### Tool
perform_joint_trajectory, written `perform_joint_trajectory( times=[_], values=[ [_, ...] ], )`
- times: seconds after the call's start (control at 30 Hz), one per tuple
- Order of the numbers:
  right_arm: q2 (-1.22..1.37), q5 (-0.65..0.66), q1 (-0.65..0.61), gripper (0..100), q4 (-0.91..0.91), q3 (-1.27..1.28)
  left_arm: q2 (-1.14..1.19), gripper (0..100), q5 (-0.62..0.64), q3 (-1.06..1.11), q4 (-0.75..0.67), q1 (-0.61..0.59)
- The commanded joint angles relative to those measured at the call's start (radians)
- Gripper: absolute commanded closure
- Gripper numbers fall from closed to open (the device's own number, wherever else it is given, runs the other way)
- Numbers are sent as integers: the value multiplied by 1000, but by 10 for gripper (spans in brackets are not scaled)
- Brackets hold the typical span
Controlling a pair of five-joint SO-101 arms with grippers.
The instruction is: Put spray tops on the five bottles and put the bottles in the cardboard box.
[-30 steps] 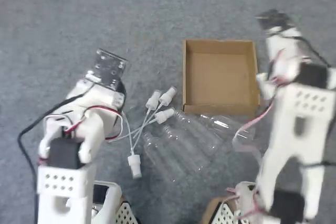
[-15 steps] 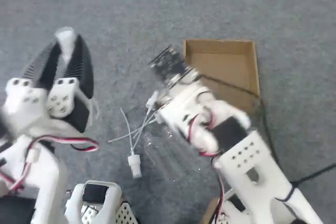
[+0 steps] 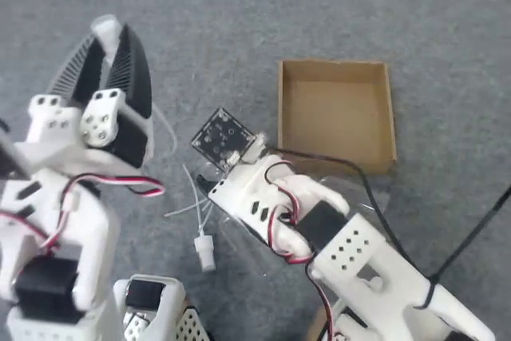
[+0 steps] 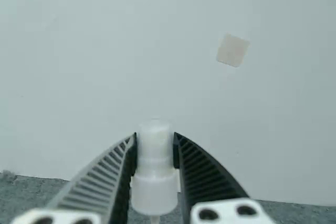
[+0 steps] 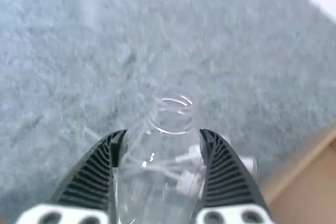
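Closest to the camera in the high view, a loose spray top (image 3: 205, 251) of white plastic lies on the grey, felt-like mat (image 3: 239, 29), a thin dip tube running from it. More pale dip tubes (image 3: 185, 197) fan out just beyond.

The right arm (image 3: 319, 229), white plastic strung with red and black wiring, reaches low across the middle of the mat. A small dark circuit board (image 3: 226, 137) sits at its wrist. The arm lies over the heap of bottles (image 3: 355, 189), whose glassy edge shows on the mat just in front of the box.

In its own wrist view, the right gripper (image 5: 160, 137) has its ribbed black jaws pressed against either side of a clear bottle (image 5: 169, 121). The bottle is round and thin-walled, and its open, threaded neck pokes out past the fingertips with no top fitted. White spray tops (image 5: 244, 165) lie on the mat just beyond it, near a tan cardboard edge.

On the other side, the left gripper (image 3: 108, 47) stands high above the mat, pointing level toward the wall. Its ridged black jaws are pinched almost together on a single spray top (image 3: 105, 29). The left wrist view shows that top (image 4: 154, 182) as a stepped white cylinder, a narrower cap above a wider collar. It is held upright between the jaws against a plain pale wall with a small square patch (image 4: 233, 51).

Farthest back, the cardboard box (image 3: 335, 117) sits right of centre on the mat. It is shallow, square and brown with its top open and its bare floor showing.
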Motion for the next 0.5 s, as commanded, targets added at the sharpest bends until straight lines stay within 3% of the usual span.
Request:
perform_joint_trajectory(
  times=[0.0,0.23,0.47],
  values=[
    [-101,-21,-18,992,-153,60,-5,989,11,36,-83,0],
    [-188,-26,-19,992,-180,132,5,989,127,81,-98,3],
    [-189,-28,-19,992,-179,135,3,989,129,116,-118,34]
  ],
)
